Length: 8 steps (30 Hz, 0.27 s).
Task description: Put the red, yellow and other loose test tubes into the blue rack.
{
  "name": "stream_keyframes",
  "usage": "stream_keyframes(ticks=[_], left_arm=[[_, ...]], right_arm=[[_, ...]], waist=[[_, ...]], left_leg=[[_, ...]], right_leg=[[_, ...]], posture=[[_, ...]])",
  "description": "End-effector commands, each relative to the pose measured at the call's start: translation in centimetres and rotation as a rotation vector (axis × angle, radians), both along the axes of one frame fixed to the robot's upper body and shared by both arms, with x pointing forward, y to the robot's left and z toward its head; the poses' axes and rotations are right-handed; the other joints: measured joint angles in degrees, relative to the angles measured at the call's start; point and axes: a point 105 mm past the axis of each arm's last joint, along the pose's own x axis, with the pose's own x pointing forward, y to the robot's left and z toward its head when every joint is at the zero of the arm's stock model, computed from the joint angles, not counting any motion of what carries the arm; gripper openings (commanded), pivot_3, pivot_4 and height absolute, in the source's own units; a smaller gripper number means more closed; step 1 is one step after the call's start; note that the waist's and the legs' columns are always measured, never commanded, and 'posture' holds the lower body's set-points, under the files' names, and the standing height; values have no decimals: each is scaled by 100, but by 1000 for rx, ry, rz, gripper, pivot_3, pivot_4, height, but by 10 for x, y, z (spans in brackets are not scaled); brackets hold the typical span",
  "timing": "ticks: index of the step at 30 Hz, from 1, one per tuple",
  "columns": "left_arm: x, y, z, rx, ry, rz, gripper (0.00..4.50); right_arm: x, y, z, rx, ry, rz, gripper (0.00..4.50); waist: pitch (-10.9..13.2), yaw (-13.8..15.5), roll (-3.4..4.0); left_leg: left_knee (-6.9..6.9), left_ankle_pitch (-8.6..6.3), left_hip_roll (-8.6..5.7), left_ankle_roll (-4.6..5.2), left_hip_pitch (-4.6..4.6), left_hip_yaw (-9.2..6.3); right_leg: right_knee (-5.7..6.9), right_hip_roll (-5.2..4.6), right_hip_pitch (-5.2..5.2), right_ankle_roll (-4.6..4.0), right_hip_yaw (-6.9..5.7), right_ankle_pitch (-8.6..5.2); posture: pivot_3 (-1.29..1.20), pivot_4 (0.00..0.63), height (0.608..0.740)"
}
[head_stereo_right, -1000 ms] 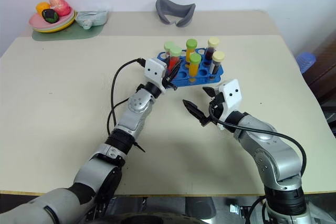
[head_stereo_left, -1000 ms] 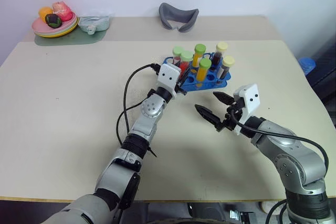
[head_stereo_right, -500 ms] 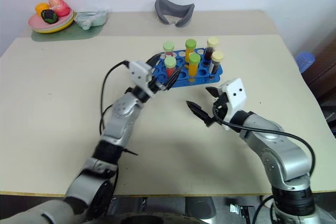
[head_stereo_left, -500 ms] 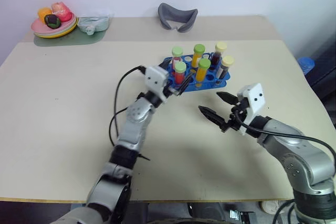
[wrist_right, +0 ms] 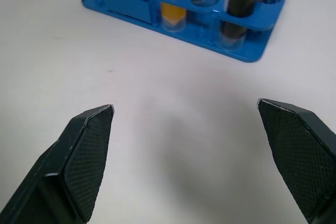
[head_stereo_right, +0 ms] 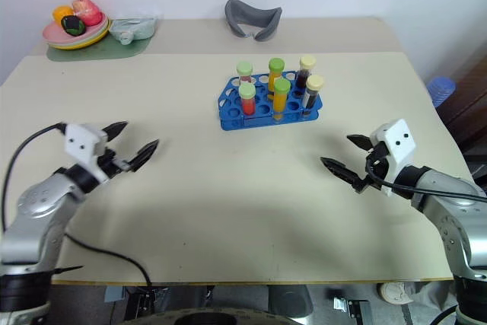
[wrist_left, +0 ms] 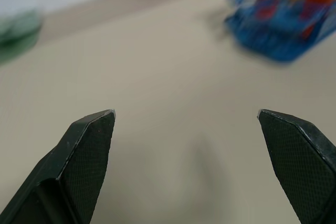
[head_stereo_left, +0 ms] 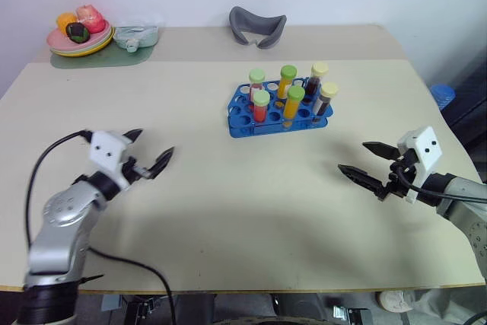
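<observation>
The blue rack (head_stereo_left: pixel 242 112) stands right of the table's middle, toward the back. Several capped tubes stand upright in it, among them a red tube (head_stereo_left: pixel 259 107), a yellow tube (head_stereo_left: pixel 293 104) and a dark tube (head_stereo_left: pixel 326 101). My left gripper (head_stereo_left: pixel 156 143) hovers open and empty over the table's left side, far from the rack, pointing toward it. My right gripper (head_stereo_left: pixel 352 156) is open and empty at the right, in front of the rack. The right wrist view shows the rack (wrist_right: pixel 247 43) ahead between the open fingers (wrist_right: pixel 86 145).
At the back left a plate of fruit (head_stereo_left: pixel 76 39) sits on a green mat beside a pale container (head_stereo_left: pixel 137 34). A grey curved object (head_stereo_left: pixel 259 24) lies at the back centre. A blue object (head_stereo_left: pixel 445 94) sits beyond the right table edge.
My left gripper opened at the rack, leaving a red tube standing there, then swung far back to the left. My right gripper drew away to the right, still open.
</observation>
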Motion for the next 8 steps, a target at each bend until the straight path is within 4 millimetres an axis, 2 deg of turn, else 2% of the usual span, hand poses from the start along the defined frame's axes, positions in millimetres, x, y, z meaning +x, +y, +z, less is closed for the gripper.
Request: stream_keyframes(ticks=[1, 8], left_arm=[[-8, 1, 11, 0, -25, -9, 4460], [-14, -6, 5, -3, -5, -12, 4460]], right_arm=[[5, -1, 9, -22, -53, 19, 4500], [8, 5, 2, -10, -48, 33, 4500]], waist=[[1, 5, -1], [1, 8, -1]], left_leg=[[1, 0, 0, -1, -1, 1], [-1, -1, 0, -1, 0, 1]], right_leg=[[-2, 0, 1, 0, 0, 0], [-3, -1, 1, 0, 0, 0]], posture=[[0, 150, 740], [0, 150, 740]])
